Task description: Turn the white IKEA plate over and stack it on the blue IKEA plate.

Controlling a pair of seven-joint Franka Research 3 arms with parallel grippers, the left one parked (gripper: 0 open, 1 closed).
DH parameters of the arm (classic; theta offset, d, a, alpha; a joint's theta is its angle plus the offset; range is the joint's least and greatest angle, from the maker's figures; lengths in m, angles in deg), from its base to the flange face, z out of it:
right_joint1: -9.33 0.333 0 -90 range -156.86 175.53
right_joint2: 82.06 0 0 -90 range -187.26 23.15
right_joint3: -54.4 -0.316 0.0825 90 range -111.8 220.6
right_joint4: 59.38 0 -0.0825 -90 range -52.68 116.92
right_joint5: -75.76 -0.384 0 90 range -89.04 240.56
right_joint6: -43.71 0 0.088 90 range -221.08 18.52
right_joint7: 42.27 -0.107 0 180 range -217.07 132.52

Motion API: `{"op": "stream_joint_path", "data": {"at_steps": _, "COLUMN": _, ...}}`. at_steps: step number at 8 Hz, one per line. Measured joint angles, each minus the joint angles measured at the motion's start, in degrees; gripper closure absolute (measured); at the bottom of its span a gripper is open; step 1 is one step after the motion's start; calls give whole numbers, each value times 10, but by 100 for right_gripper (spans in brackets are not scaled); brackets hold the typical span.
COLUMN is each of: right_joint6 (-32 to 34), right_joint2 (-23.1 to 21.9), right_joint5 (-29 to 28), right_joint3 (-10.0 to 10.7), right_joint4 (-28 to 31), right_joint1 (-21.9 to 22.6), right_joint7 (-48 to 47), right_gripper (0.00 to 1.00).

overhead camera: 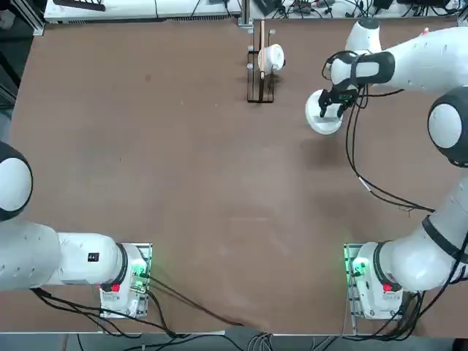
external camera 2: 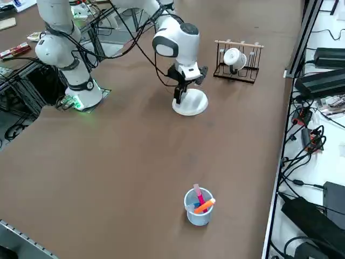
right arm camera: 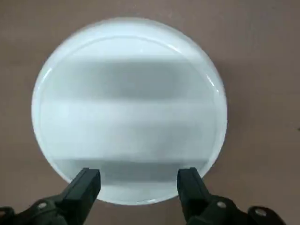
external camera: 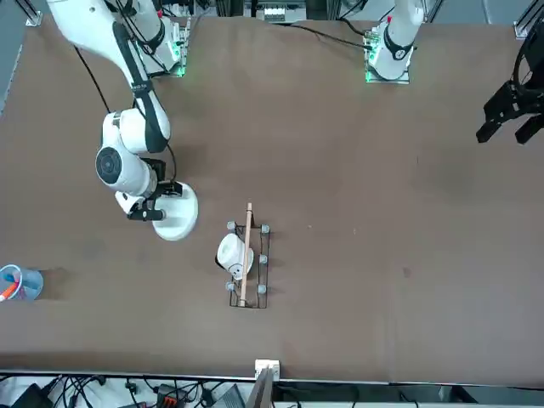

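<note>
My black two-fingered right gripper (right arm camera: 138,182) hovers, fingers spread wide, over a glossy round white plate (right arm camera: 129,112). Smooth brown tabletop (right arm camera: 262,61) surrounds its curved rim.

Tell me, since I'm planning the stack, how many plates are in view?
1: a white plate, under the right gripper. Another may be hidden beneath it.

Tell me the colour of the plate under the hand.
The plate is white, best seen from the wrist.
</note>
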Motion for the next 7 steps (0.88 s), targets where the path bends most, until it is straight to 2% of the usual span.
{"op": "stream_joint_path", "data": {"at_steps": 5, "right_joint6": 0, "right_joint2": 10, "right_joint5": 0, "right_joint3": 0, "right_joint4": -8, "right_joint1": 8, "right_joint7": 0, "right_gripper": 0}}
{"op": "stream_joint_path", "data": {"at_steps": 7, "right_joint6": 64, "right_joint2": 0, "right_joint5": 0, "right_joint3": 5, "right_joint4": -54, "right_joint1": 8, "right_joint7": 0, "right_gripper": 0}}
